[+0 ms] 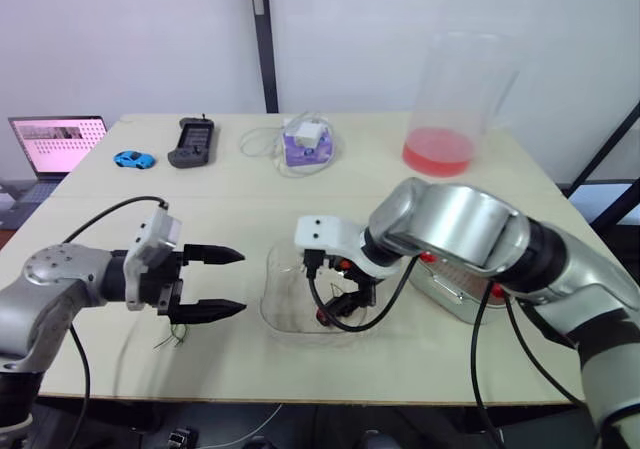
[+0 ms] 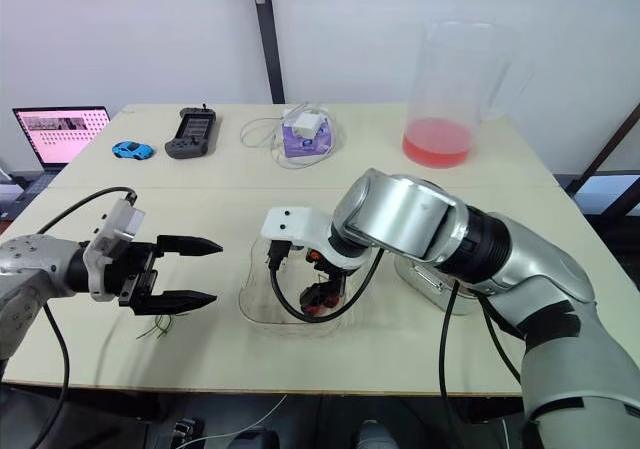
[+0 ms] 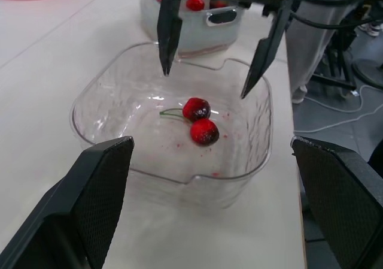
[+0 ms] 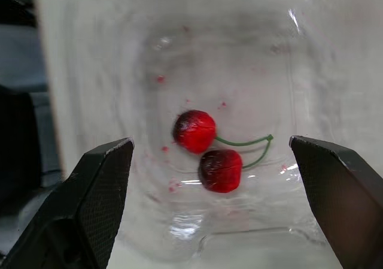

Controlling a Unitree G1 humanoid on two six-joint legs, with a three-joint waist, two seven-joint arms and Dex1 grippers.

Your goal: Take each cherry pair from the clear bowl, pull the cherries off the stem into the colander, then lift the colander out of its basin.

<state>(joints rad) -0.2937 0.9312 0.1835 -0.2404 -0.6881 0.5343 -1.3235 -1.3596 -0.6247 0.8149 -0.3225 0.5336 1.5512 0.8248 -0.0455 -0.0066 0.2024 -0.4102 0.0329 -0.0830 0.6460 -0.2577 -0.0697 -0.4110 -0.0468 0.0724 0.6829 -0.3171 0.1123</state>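
The cherry pair [image 4: 195, 131] lies on the floor of the clear bowl [image 1: 272, 289], its two cherries touching and joined by a green stem. The right hand [image 3: 206, 83] hangs over the pair inside the bowl, fingers spread wide, gripping nothing. The left hand [image 1: 243, 282] hovers just to the left of the bowl, clear of its wall, fingers apart and empty. Right of the bowl stands the basin [image 3: 197, 35] with the colander [image 1: 458, 269], red cherries [image 3: 194, 2] inside. Bare stems [image 1: 170, 337] lie on the table [image 1: 150, 199] left of the bowl.
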